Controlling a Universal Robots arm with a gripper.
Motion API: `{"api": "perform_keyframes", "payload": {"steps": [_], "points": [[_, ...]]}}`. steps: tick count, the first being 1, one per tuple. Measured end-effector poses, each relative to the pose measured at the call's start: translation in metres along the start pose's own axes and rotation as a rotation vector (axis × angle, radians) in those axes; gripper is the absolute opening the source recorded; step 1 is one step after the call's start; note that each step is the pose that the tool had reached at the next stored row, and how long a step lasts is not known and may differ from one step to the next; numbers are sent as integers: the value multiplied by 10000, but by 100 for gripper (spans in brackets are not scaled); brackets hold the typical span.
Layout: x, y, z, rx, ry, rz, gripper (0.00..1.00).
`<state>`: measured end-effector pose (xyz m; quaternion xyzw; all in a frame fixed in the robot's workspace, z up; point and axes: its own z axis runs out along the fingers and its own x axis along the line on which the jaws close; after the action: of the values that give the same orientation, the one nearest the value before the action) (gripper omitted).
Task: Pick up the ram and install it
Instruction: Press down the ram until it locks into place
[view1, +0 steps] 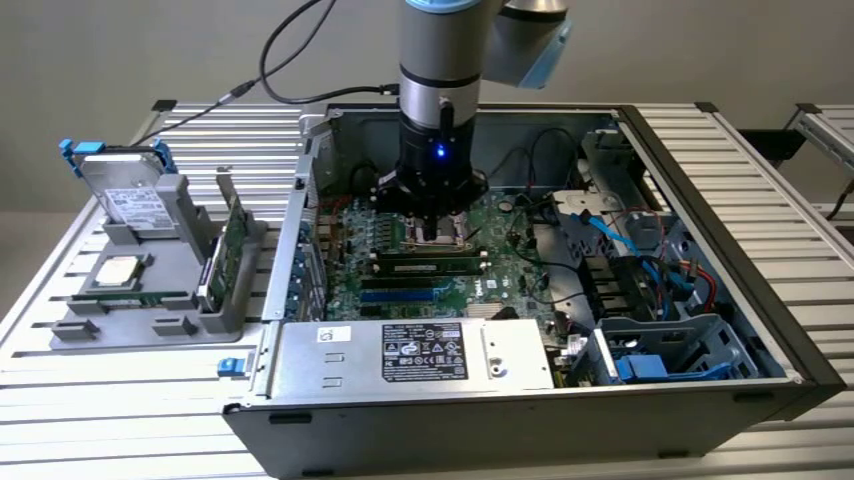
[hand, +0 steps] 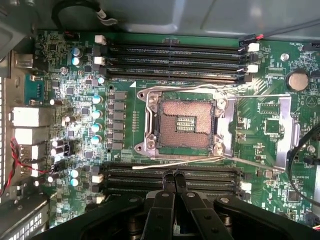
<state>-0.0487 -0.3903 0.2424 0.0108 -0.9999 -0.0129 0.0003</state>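
Grey steel power supply (view1: 414, 352) fills the near edge of the open computer case (view1: 747, 300). Just beyond it, the ram (view1: 427, 267), a green stick with black chips, sits in a motherboard (view1: 507, 270) slot. Directly above hangs the end effector (hand: 173, 176), fingers pressed together, holding nothing, poised over the slots beside the bare CPU socket (hand: 182, 125). If the stick is only half seated, pressing off-centre could tilt it or stress the board.
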Motion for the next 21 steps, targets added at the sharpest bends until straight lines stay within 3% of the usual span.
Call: {"api": "perform_keyframes", "payload": {"steps": [21], "points": [[0,-364,-97,-27,-5,207,10]]}}
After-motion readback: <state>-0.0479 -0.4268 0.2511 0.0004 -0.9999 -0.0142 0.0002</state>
